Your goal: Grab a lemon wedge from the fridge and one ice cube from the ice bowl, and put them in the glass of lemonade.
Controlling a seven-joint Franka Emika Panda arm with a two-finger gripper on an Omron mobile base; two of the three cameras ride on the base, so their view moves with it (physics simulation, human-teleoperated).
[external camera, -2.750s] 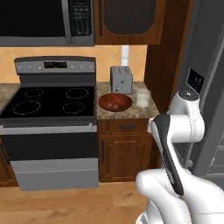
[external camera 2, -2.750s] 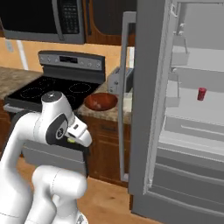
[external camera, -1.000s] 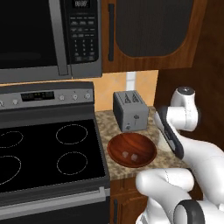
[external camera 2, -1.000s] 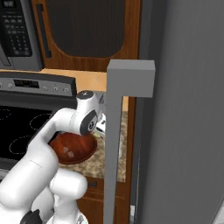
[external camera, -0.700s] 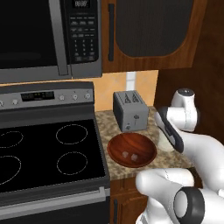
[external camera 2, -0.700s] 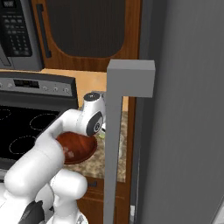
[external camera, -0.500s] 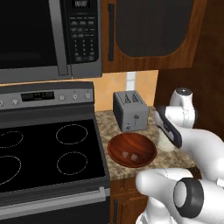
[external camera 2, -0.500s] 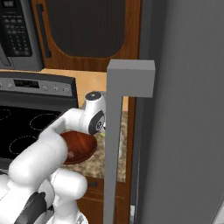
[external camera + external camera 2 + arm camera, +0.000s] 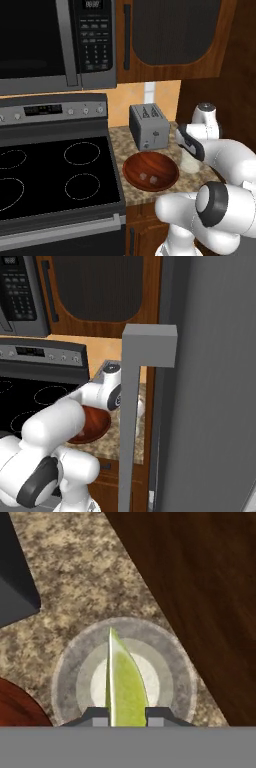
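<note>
The two-finger gripper (image 9: 126, 714) was clamped on the small yellow-green lemon wedge (image 9: 124, 682), held directly above the pale translucent tumbler of lemonade (image 9: 123, 674) on the speckled granite counter (image 9: 75, 572). The reddish-brown wooden ice bowl (image 9: 150, 171) sat at the glass's eight o'clock in the hand view. Likely risk: the wedge's long tip could catch the rim on release and tumble onto the counter.

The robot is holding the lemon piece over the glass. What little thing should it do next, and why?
Probably open the gripper and let go. In the hand view, the lemon wedge is pinched between the fingertips and sits right over the middle of the round glass on the counter, so it should drop straight in.
</note>
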